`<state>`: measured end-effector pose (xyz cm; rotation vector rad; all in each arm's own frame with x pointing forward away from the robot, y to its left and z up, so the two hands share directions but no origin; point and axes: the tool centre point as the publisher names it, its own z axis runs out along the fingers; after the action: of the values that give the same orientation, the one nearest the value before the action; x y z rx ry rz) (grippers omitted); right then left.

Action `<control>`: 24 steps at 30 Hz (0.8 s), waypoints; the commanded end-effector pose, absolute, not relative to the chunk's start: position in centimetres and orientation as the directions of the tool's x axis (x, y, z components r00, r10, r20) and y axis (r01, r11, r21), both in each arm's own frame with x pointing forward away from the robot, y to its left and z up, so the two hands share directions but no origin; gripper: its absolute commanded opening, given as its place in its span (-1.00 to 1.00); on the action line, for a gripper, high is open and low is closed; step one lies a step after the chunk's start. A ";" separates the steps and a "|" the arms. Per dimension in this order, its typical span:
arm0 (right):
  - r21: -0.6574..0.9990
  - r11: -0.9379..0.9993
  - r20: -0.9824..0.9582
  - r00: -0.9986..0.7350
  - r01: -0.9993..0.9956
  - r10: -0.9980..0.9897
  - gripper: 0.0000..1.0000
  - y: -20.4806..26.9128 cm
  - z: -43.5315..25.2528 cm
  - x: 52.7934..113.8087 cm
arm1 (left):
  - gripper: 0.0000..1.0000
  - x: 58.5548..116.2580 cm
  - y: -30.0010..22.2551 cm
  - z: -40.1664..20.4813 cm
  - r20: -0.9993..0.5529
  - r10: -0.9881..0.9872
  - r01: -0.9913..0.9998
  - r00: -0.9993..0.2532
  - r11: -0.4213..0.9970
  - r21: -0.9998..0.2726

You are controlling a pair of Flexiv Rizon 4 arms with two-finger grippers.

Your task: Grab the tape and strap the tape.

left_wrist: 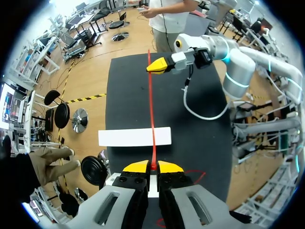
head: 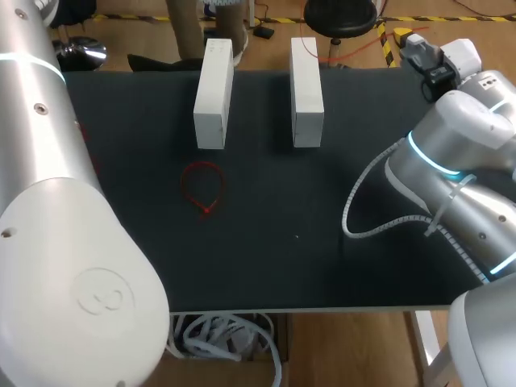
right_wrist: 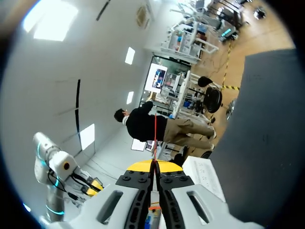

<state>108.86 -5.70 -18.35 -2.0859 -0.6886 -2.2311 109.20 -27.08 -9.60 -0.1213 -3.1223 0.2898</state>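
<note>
— Red tape (left_wrist: pixel 152 114): where is it?
— Held slack between both arms. The left pincer (left_wrist: pixel 152 167) is closed tight on one end. From there the tape passes over a white block (left_wrist: pixel 135 137), and the right pincer (right_wrist: pixel 153 165) is clamped shut on the other end.
— And the counter (head: pixel 322 242)?
— A red loop (head: pixel 201 189) lies left of centre, possibly a second tie.

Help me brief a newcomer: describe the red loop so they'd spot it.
On the black table, beside the right white block, find the left white block. Before it, on the robot's side, lies the red loop: thin, round, knotted, unlike the boxy blocks.
</note>
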 end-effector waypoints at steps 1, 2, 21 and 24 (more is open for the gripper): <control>0.464 -0.836 0.877 -0.022 0.293 0.479 -1.00 -6.2 -17.8 109.4 | -1.00 109.2 -27.1 -9.5 -0.002 0.077 0.076 -0.997 0.981 -0.179; 0.532 -0.790 0.830 -0.003 0.305 0.557 -1.00 -6.4 -17.7 109.5 | -1.00 109.2 -27.1 -9.5 -0.002 0.077 0.076 -0.997 0.981 -0.179; 0.918 -0.248 0.281 -0.067 0.310 0.957 -1.00 -6.4 -15.8 109.6 | -1.00 109.2 -27.1 -9.5 -0.002 0.077 0.076 -0.997 0.981 -0.179; 0.912 -0.223 0.259 -0.060 0.344 0.964 -1.00 -6.6 -16.3 109.8 | -1.00 109.2 -27.1 -9.5 -0.002 0.077 0.076 -0.997 0.981 -0.179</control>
<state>109.52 -6.69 -16.73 -2.2229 -1.7746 -2.3183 109.16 -27.04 -9.64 -0.1220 -3.1228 0.2926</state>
